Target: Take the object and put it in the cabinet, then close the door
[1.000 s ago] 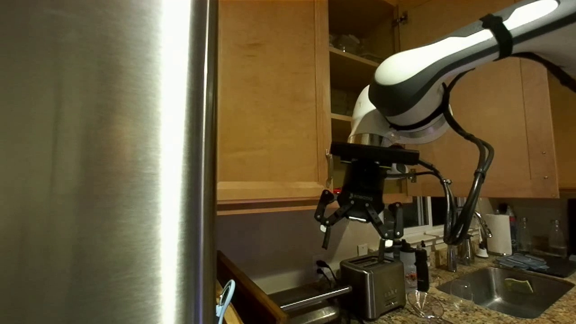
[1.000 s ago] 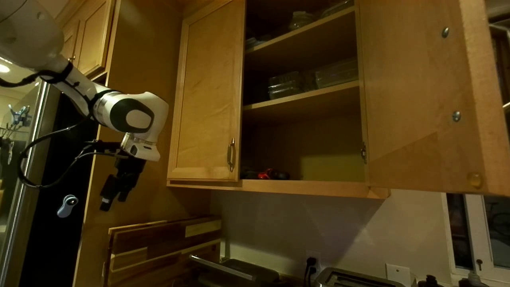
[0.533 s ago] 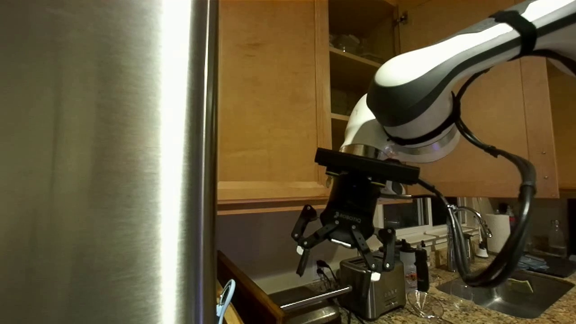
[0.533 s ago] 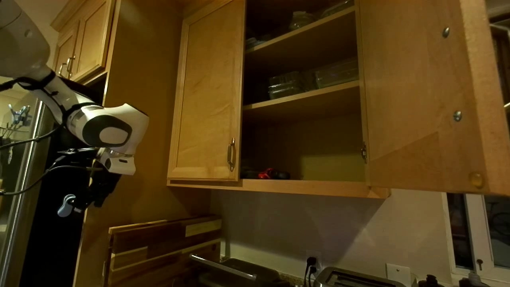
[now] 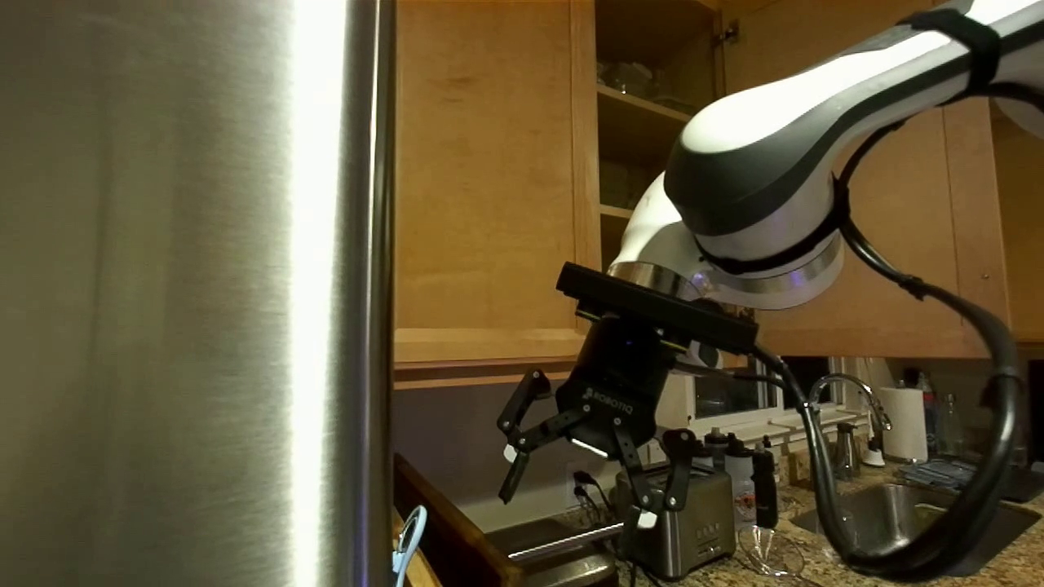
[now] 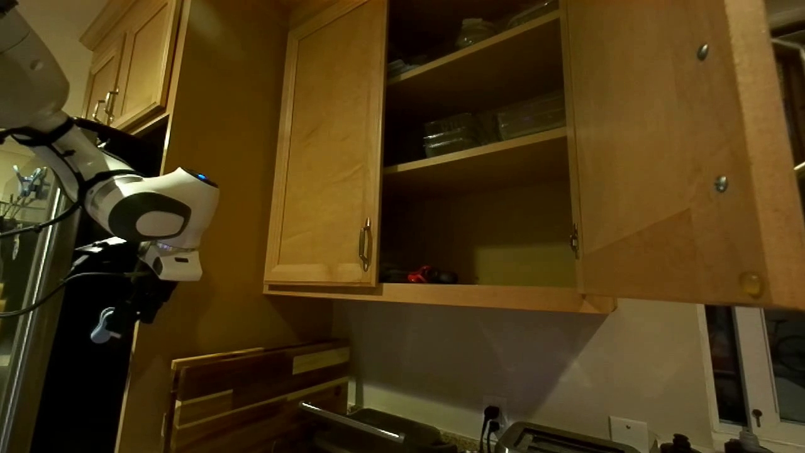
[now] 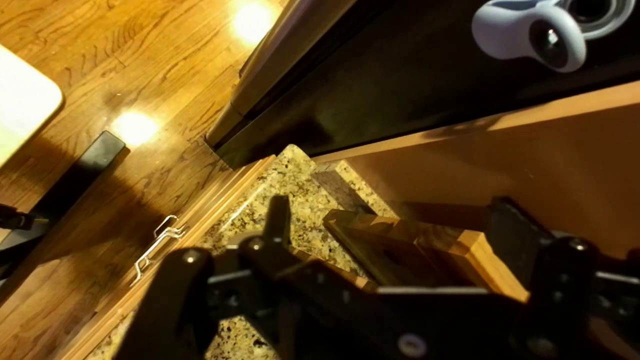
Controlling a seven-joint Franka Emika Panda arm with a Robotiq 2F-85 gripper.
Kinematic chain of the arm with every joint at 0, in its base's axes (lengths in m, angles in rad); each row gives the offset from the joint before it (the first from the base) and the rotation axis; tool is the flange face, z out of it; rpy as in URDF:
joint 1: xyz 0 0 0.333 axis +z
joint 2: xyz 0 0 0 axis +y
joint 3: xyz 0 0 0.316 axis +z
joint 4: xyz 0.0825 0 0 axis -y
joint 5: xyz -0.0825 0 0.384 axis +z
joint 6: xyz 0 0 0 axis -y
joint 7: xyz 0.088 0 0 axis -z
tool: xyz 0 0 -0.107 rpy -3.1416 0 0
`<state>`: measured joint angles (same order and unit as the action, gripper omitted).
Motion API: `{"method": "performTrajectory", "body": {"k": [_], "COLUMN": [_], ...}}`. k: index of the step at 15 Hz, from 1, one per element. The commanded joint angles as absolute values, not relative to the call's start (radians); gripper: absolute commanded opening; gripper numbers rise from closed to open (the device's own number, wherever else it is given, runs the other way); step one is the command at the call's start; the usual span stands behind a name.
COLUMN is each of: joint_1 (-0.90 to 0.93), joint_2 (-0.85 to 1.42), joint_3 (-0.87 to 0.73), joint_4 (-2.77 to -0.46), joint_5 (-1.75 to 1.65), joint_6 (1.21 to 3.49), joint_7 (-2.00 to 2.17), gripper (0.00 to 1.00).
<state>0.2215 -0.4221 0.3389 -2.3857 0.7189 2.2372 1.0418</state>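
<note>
The cabinet [image 6: 478,297] shows its shelves in an exterior view, with its door [image 6: 654,157] swung wide at the right. On the bottom shelf lies a small red and dark thing [image 6: 424,275]. A light blue clip [image 7: 557,37] is on the dark side of the steel appliance, also seen in both exterior views. Which of these is the task's object I cannot tell. My gripper [image 5: 569,512] hangs tilted, open, with nothing between its fingers. In the wrist view its jaws stand wide above the cutting boards, and the clip is beyond them at the upper right.
Upright wooden cutting boards [image 6: 258,390] stand against the side panel. A toaster [image 5: 677,514] and a handled appliance [image 6: 377,428] stand on the granite counter [image 7: 300,190]. The steel appliance [image 5: 163,285] fills one side. The matching cabinet door [image 6: 327,163] is closed.
My arm has moved away from the cabinet towards the steel appliance. The gripper has come lower and tilted more, its jaws staying open. The cabinet and door have not moved.
</note>
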Motion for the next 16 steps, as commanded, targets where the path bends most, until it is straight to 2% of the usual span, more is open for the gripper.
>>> {"method": "performTrajectory", "body": {"k": [1, 16], "joint_1": [0.229, 0.275], "joint_2": [-0.421, -0.373], "joint_3": [0.333, 0.353], "joint_4": [-2.384, -2.315], "joint_5": [0.715, 0.730], "joint_6": [2.241, 2.269], "joint_7": [1.037, 0.877], "gripper": [1.00, 1.00]}}
